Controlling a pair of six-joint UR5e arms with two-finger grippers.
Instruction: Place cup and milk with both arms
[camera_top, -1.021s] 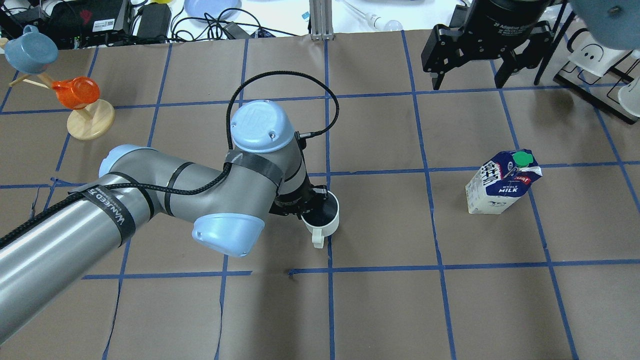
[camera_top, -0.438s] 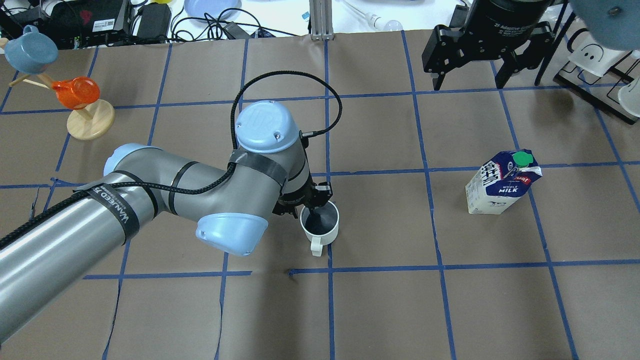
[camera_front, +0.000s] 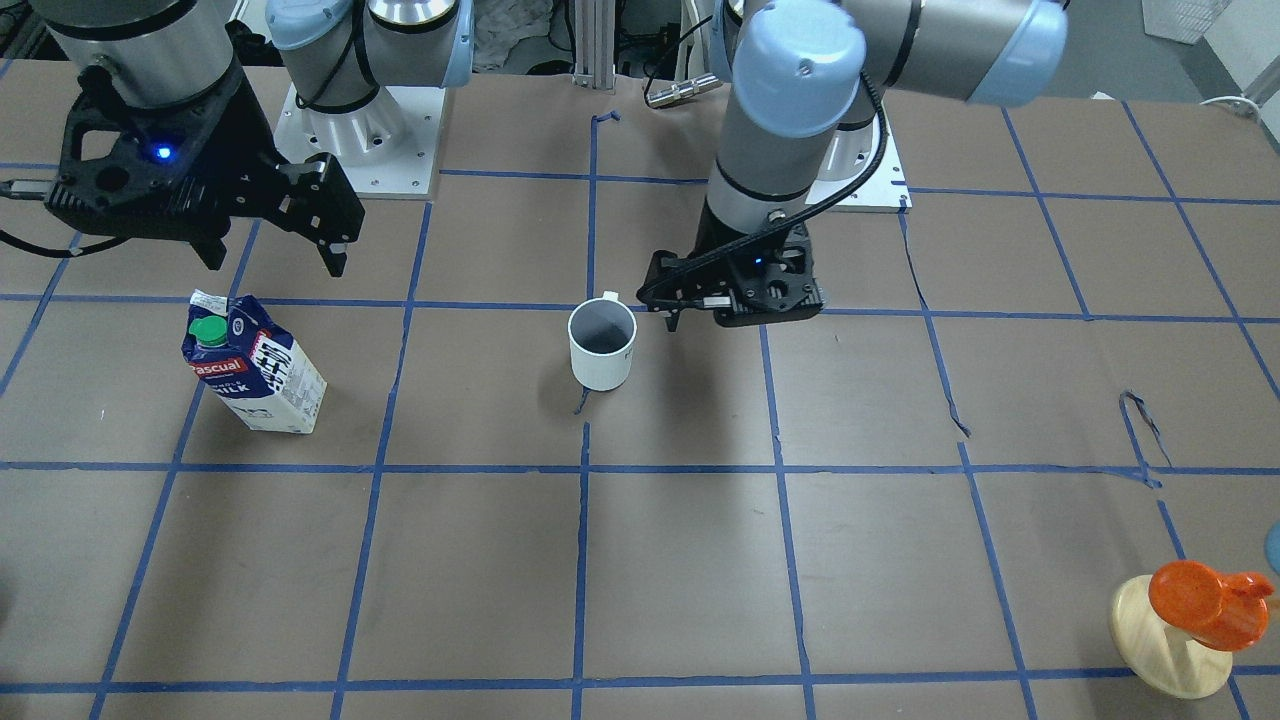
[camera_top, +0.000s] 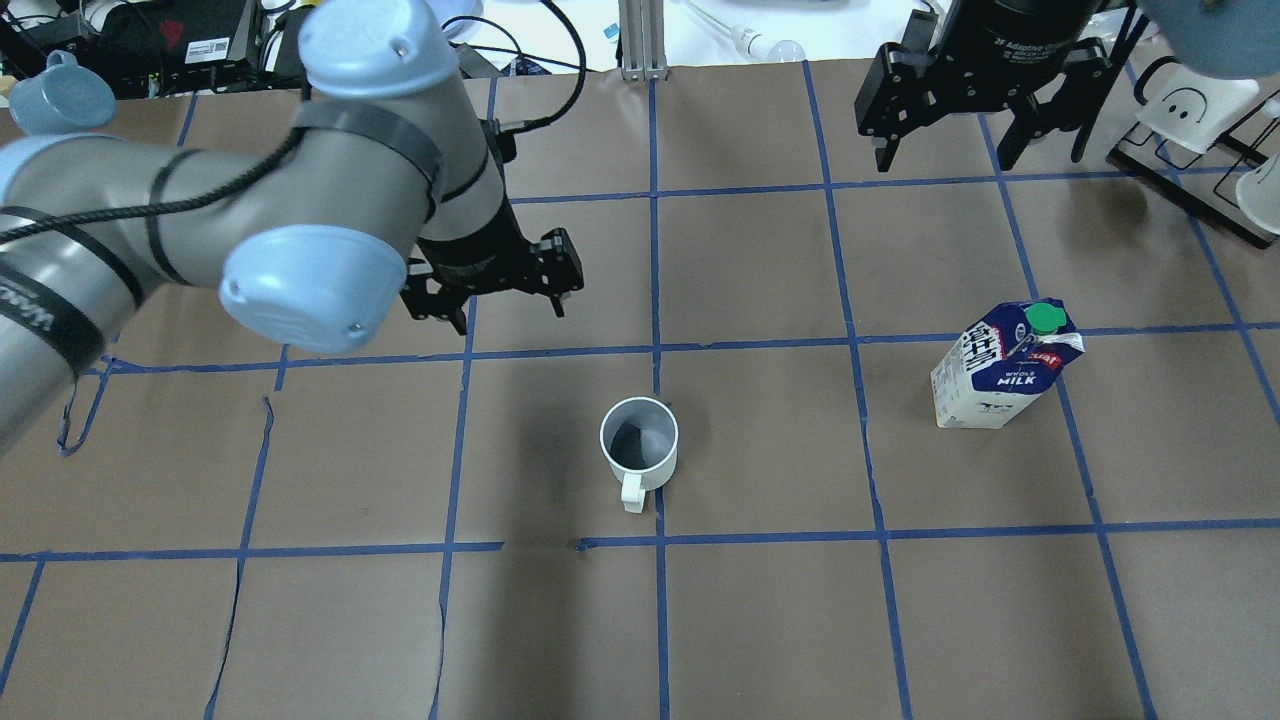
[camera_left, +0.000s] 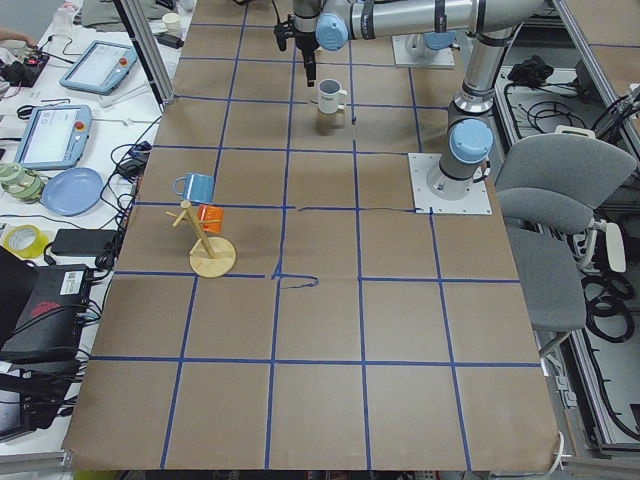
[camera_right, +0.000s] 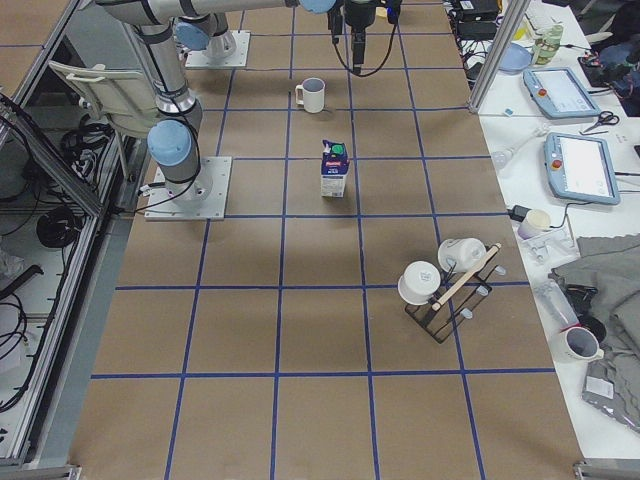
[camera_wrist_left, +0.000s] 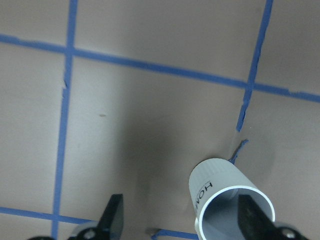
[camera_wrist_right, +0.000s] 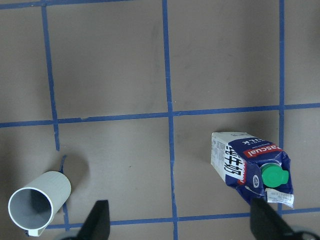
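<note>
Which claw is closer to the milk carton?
Right. The right gripper hangs high, close by the milk; the left gripper is farther off, on the other side of the cup.

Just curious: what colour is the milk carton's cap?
The milk's cap is green; clearest in right wrist view.

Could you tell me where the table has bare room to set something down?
Bare: the squares between cup and milk, and the whole row nearest the robot. Crowded: the far corners, by the mug tree and rack.
</note>
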